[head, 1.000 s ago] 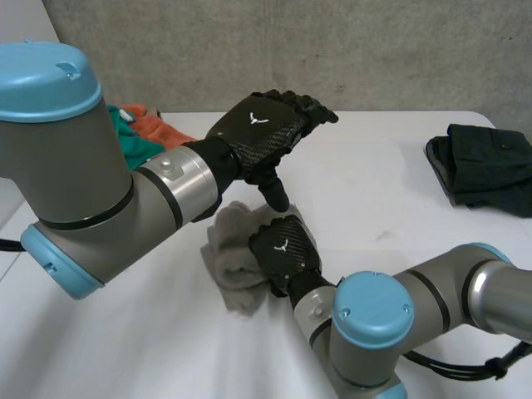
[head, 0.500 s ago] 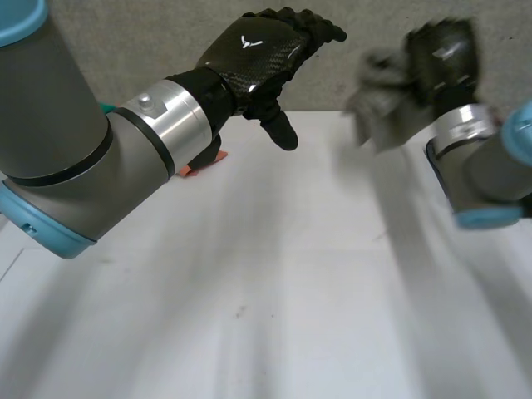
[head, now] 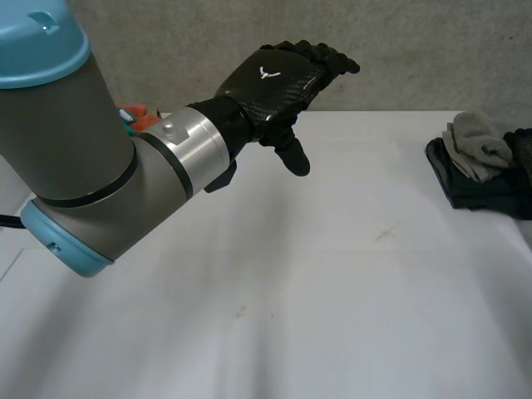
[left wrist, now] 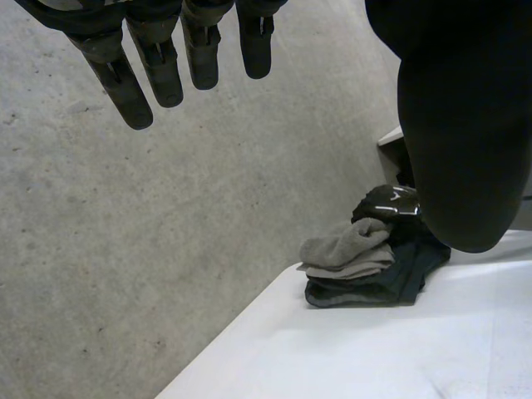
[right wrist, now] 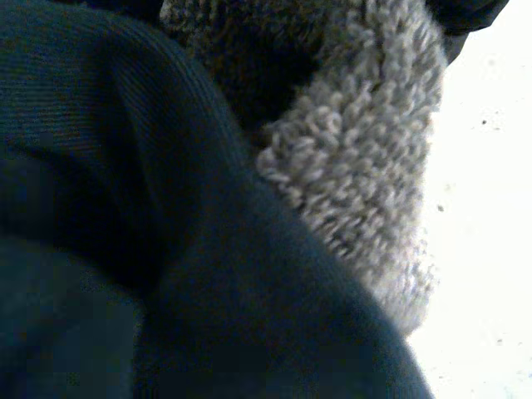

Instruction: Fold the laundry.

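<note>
Head view: towel (head: 475,143) well beyond fingers (head: 328,60)

There is one grey cloth (head: 475,143) and one dark garment (head: 480,189). There is also one orange cloth (head: 143,119) and one table (head: 332,291).

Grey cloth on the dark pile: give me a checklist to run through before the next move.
1. Grey cloth lies on the dark folded pile at the table's edge: ok.
2. Grey cloth lies flat and neat: not ok, it looks bunched.
3. Left hand is open, empty and raised above the table: ok.
4. Right hand is off the grey cloth: cannot tell, it sits at the pile just behind the cloth.
5. More laundry to fetch: ok, an orange cloth lies behind the left arm.
</note>
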Motion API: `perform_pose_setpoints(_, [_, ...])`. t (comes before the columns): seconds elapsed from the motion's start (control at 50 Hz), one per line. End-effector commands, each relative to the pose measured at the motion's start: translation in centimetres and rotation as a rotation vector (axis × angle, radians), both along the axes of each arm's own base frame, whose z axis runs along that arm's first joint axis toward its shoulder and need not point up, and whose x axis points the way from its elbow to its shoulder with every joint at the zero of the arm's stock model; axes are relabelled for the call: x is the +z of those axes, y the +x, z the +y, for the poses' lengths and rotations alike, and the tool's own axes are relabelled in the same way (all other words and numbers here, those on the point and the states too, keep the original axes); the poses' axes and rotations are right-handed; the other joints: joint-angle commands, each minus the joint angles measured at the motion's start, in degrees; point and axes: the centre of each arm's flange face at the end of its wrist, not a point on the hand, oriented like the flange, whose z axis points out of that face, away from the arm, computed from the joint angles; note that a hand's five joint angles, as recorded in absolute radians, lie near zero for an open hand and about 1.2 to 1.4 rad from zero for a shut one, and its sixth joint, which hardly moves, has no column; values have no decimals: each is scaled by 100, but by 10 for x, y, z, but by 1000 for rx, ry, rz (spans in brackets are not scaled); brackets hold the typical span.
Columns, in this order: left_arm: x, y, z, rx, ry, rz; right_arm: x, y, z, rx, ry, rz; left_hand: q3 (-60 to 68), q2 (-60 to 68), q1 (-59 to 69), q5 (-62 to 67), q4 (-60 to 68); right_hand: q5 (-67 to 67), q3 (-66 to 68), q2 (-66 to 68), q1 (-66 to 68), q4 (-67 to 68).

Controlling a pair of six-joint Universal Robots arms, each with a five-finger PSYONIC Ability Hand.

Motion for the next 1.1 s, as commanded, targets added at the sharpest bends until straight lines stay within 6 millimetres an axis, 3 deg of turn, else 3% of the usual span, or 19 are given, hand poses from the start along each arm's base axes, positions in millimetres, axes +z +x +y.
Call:
perform_pose_setpoints(0.02, [1, -4, 6, -10, -1, 1, 39, 1, 8, -4, -22, 13, -96, -97, 25, -172, -55, -4270, -4296, -4262, -4102, -4369])
perform_pose_setpoints(0.18, [2, -9, 20, -44, 0, 2, 87, -12, 37, -68, 99, -25, -96, -98, 25, -172, -56, -4270, -4296, -4262, -4102, -4369])
perform_pose_setpoints(0.3, [1, -12, 27, -61, 4, 1, 113, -50, 69, -226, 317, -24, -129, -131, -9, -205, -89, -4270, -4296, -4262, -4102, -4369])
perform_pose_setpoints(0.36, [3, -12, 27, -61, -1, 5, 131, -76, 84, -408, 377, 85, -146, -148, -26, -222, -106, -4270, -4296, -4262, -4102, -4369])
perform_pose_setpoints(0.46, [24, -7, 23, -38, -51, 44, 174, -89, 90, -650, 281, 310, -163, -165, -43, -239, -123, -4270, -4296, -4262, -4102, -4369])
perform_pose_setpoints(0.54, [47, 7, 0, 86, -102, 92, 199, -50, 84, -610, 114, 305, -163, -165, -43, -239, -123, -4270, -4296, -4262, -4102, -4369])
perform_pose_setpoints(0.56, [51, 14, -10, 139, -112, 101, 219, -23, 89, -564, 27, 288, -146, -148, -26, -222, -106, -4270, -4296, -4262, -4102, -4369])
perform_pose_setpoints(0.62, [59, 47, -53, 330, -147, 107, 248, 23, 111, -470, -89, 252, -112, -114, 8, -189, -72, -4270, -4296, -4262, -4102, -4369])
perform_pose_setpoints(0.64, [62, 71, -81, 445, -182, 88, 250, 33, 118, -443, -106, 247, -79, -81, 41, -155, -39, -4270, -4296, -4262, -4102, -4369])
perform_pose_setpoints(0.68, [65, 90, -99, 531, -230, 54, 246, 67, 135, -346, -116, 238, -45, -47, 75, -122, -5, -4270, -4296, -4262, -4102, -4369])
perform_pose_setpoints(0.7, [62, 106, -118, 606, -274, -9, 242, 79, 141, -311, -109, 237, -62, -64, 59, -138, -22, -4270, -4296, -4262, -4102, -4369])
perform_pose_setpoints(0.74, [49, 120, -139, 673, -310, -102, 231, 102, 153, -237, -85, 241, -62, -64, 58, -138, -22, -4270, -4296, -4262, -4102, -4369])
perform_pose_setpoints(0.76, [42, 126, -149, 700, -328, -151, 218, 125, 165, -167, -57, 248, -62, -64, 58, -138, -22, -4270, -4296, -4262, -4102, -4369])
perform_pose_setpoints(0.78, [24, 137, -168, 742, -358, -251, 212, 136, 173, -136, -42, 254, -62, -64, 58, -138, -22, -4270, -4296, -4262, -4102, -4369])
perform_pose_setpoints(0.84, [-3, 156, -198, 797, -399, -380, 185, 171, 199, -27, 29, 272, -62, -64, 58, -138, -22, -4270, -4296, -4262, -4102, -4369])
perform_pose_setpoints(0.86, [-25, 167, -217, 814, -416, -452, 177, 176, 204, -12, 50, 276, -62, -64, 58, -138, -22, -4270, -4296, -4262, -4102, -4369])
perform_pose_setpoints(0.92, [-59, 180, -242, 834, -440, -537, 155, 188, 223, 40, 112, 300, -79, -81, 42, -155, -39, -4270, -4296, -4262, -4102, -4369])
perform_pose_setpoints(0.94, [-79, 186, -256, 830, -456, -564, 150, 189, 226, 46, 126, 305, -79, -81, 42, -155, -39, -4270, -4296, -4262, -4102, -4369])
perform_pose_setpoints(1.1, [-170, 215, -310, 771, -484, -582, 119, 185, 241, 63, 229, 333, -45, -47, 75, -121, -5, -4270, -4296, -4262, -4102, -4369])
